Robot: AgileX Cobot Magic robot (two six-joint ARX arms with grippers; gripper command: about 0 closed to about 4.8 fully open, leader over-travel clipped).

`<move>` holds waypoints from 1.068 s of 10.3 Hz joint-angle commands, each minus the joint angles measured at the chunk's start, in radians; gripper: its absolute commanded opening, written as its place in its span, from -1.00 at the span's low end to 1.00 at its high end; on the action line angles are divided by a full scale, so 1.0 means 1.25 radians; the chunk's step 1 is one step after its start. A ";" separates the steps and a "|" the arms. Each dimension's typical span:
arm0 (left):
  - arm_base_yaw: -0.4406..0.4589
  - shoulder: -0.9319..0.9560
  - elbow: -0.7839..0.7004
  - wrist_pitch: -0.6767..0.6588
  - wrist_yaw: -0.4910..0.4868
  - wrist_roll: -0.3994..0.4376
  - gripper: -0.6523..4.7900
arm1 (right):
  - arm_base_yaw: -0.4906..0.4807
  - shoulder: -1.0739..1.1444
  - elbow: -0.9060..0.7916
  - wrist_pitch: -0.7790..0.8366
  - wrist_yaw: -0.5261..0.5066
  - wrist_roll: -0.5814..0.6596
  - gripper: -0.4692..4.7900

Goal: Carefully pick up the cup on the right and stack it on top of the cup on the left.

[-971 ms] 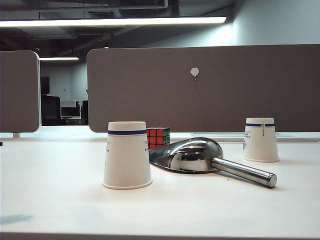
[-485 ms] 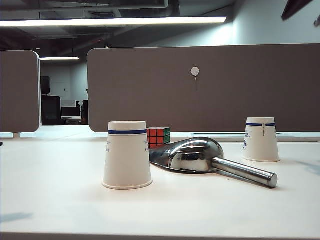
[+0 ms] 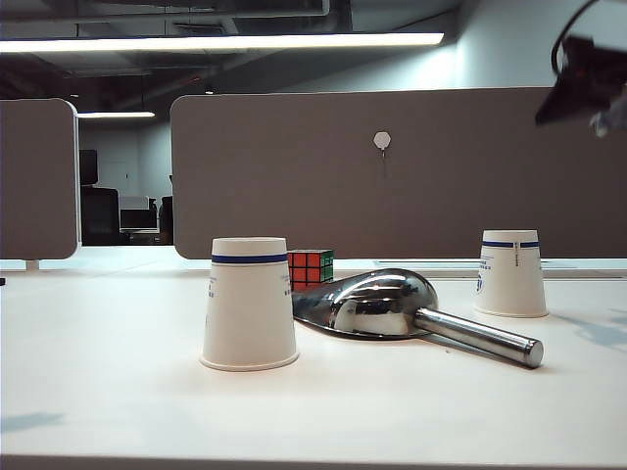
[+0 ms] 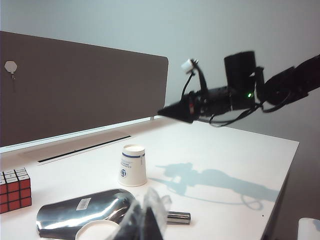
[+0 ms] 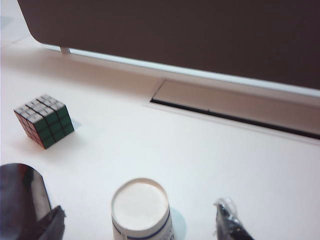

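Observation:
The cup on the right (image 3: 510, 274) is a white paper cup with a blue band, standing upside down on the table; it also shows as the cup (image 4: 133, 165) and cup (image 5: 141, 210). The cup on the left (image 3: 249, 304) looks the same and also stands upside down. My right gripper (image 3: 568, 98) hangs high above the right cup. In its wrist view the right gripper (image 5: 141, 221) is open, with a finger on each side of the cup and clear of it. My left gripper (image 4: 145, 225) is held well above the table, its fingers together and empty.
A shiny metal scoop (image 3: 377, 302) lies between the cups, its handle (image 3: 480, 338) pointing to the right front. A Rubik's cube (image 3: 311, 266) stands behind the left cup. A brown partition (image 3: 392, 176) runs along the table's back edge.
My right arm has come into the exterior view at the top right and moved lower over the right cup. Both cups, the scoop and the cube stay where they were.

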 commanded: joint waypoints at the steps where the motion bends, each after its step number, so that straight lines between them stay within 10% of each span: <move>1: -0.001 0.001 0.002 0.002 0.005 -0.002 -0.78 | 0.008 0.109 -0.006 0.108 -0.054 0.004 0.65; 11: -0.001 0.001 0.002 -0.006 0.006 -0.002 -0.78 | 0.029 0.314 -0.005 0.275 -0.034 -0.018 0.93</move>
